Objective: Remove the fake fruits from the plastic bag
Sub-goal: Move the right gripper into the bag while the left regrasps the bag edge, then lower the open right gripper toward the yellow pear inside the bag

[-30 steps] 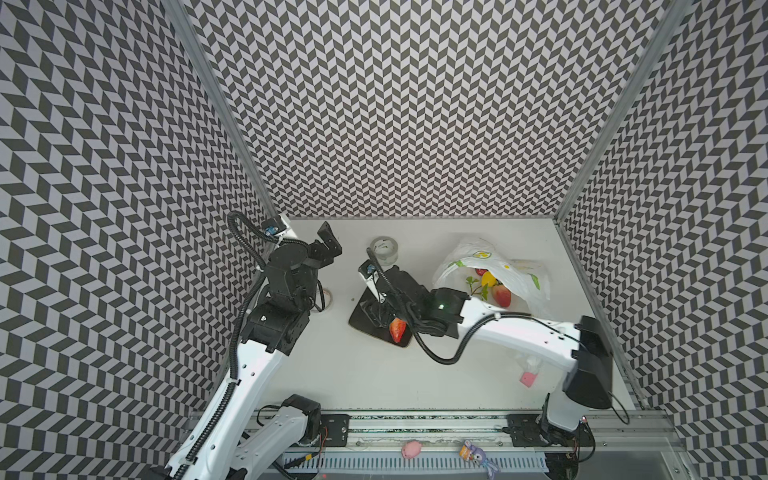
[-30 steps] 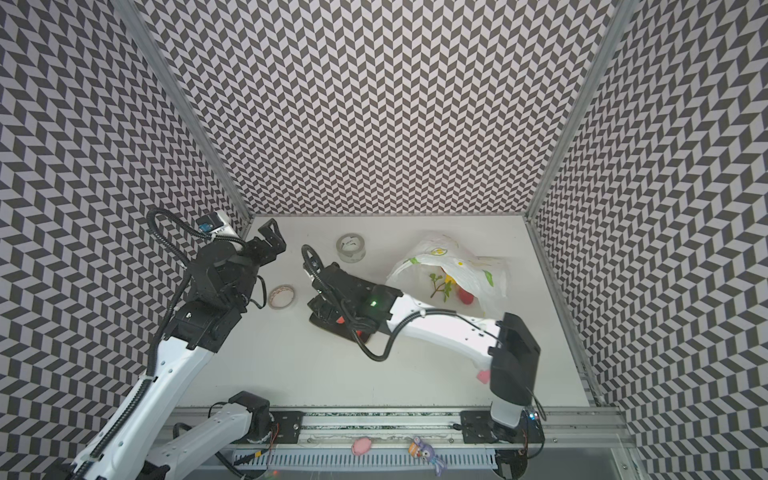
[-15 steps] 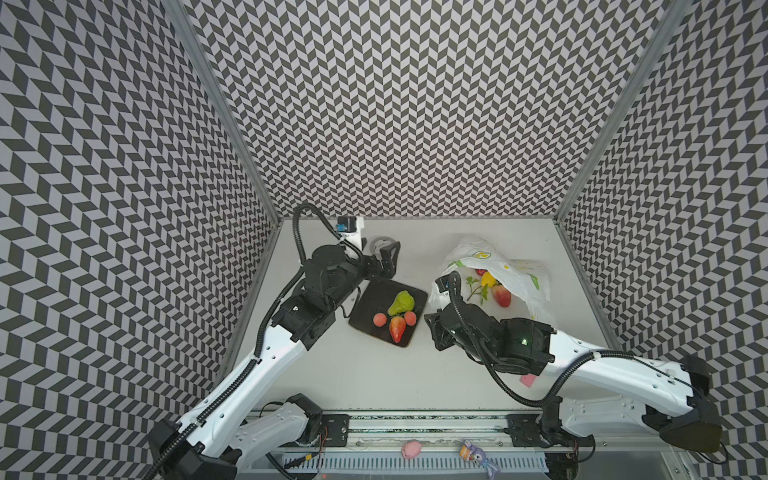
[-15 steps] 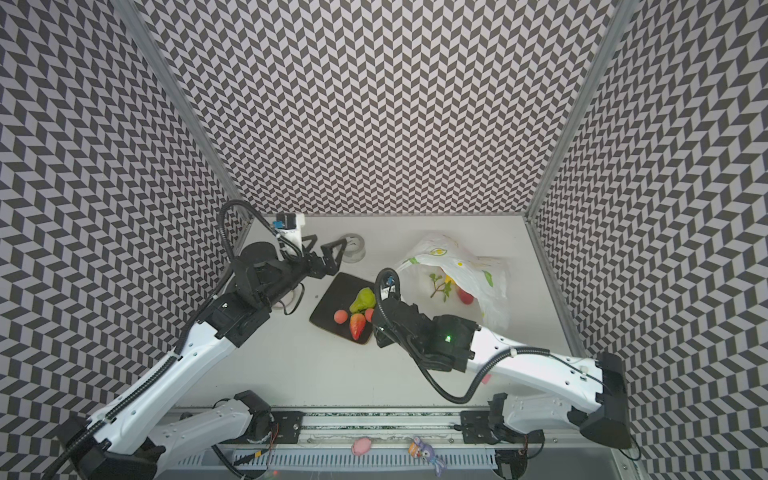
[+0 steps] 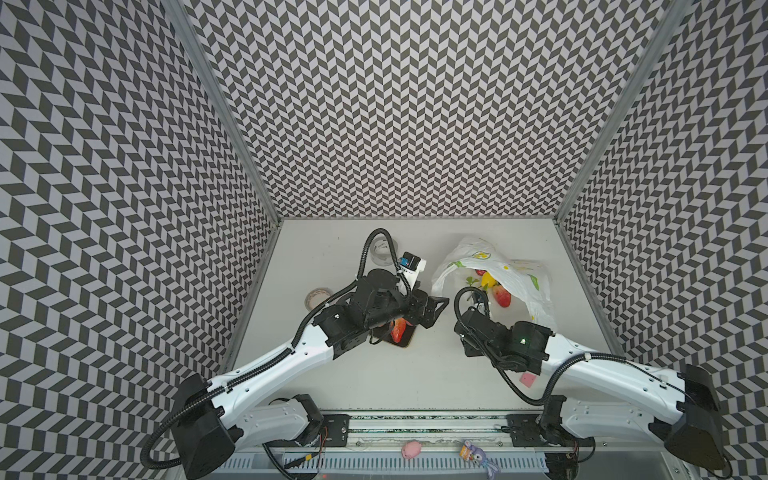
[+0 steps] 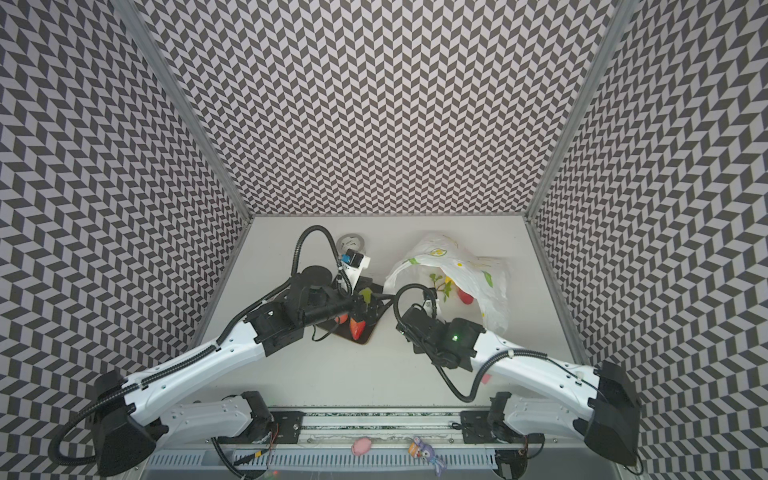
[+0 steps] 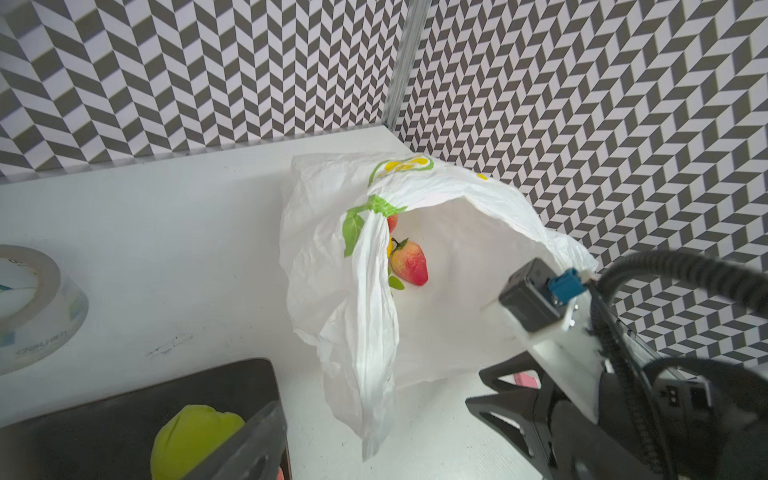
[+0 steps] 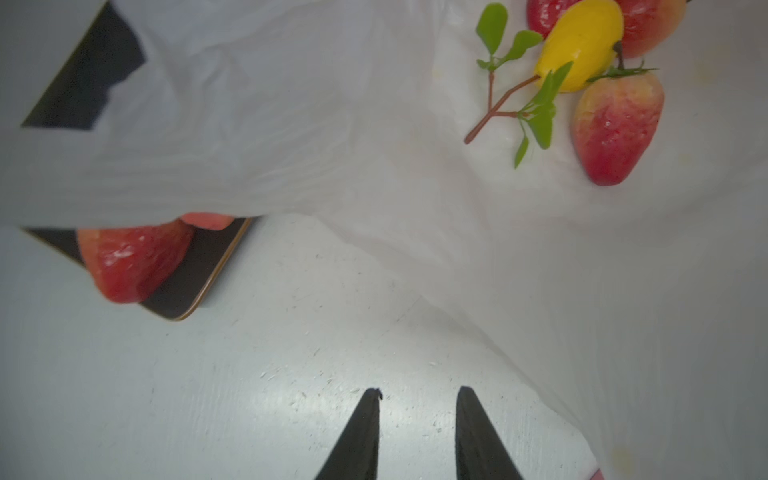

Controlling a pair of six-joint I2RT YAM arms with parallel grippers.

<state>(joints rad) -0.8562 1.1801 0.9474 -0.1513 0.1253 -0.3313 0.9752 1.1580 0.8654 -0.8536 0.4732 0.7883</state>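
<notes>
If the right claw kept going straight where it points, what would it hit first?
Probably the thin white crinkly plastic bag: ahead of the right gripper lies bare white table, then the bag's near edge. The glossy plastic fruits sit off that line.
</notes>
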